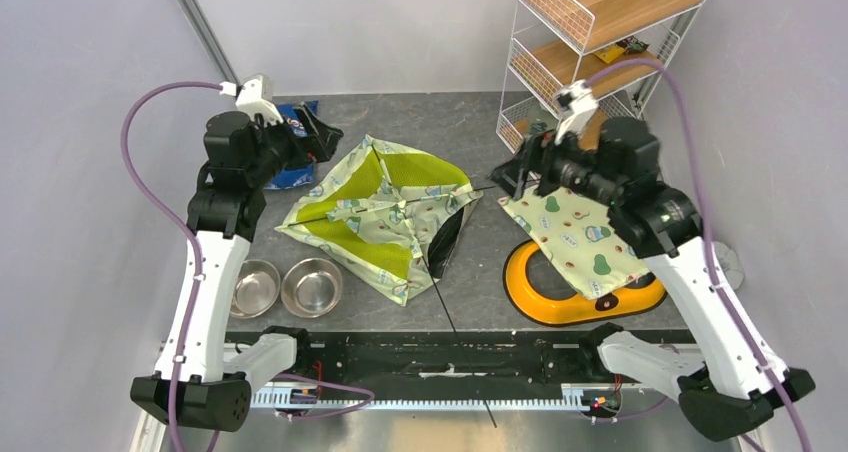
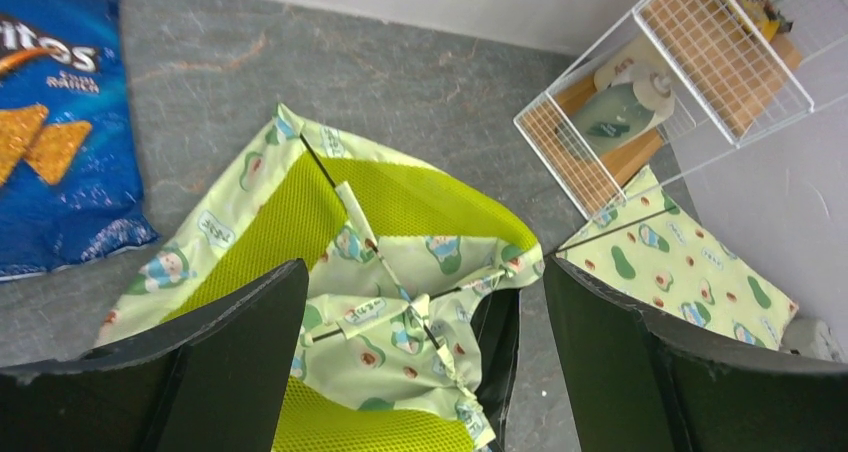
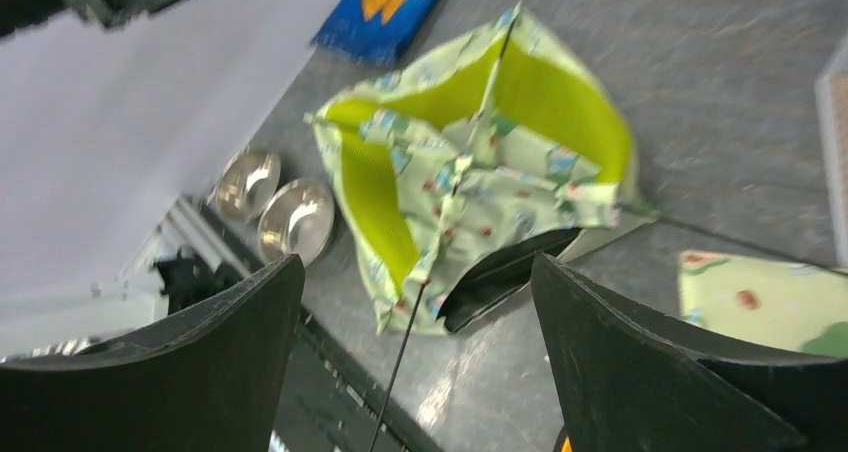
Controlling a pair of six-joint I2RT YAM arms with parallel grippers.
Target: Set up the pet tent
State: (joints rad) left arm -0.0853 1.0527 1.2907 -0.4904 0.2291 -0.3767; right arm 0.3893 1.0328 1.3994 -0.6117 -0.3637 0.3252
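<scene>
Two bowls (image 1: 285,287) sat nearest. Behind them the tent (image 1: 385,212) lay collapsed mid-table, its poles crossed. Farther back, the left gripper (image 1: 322,137) and right gripper (image 1: 512,177) flanked it, jaws spread wide, holding nothing.

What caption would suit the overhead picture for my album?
Left gripper and right gripper, both open, flank the collapsed pet tent.
</scene>
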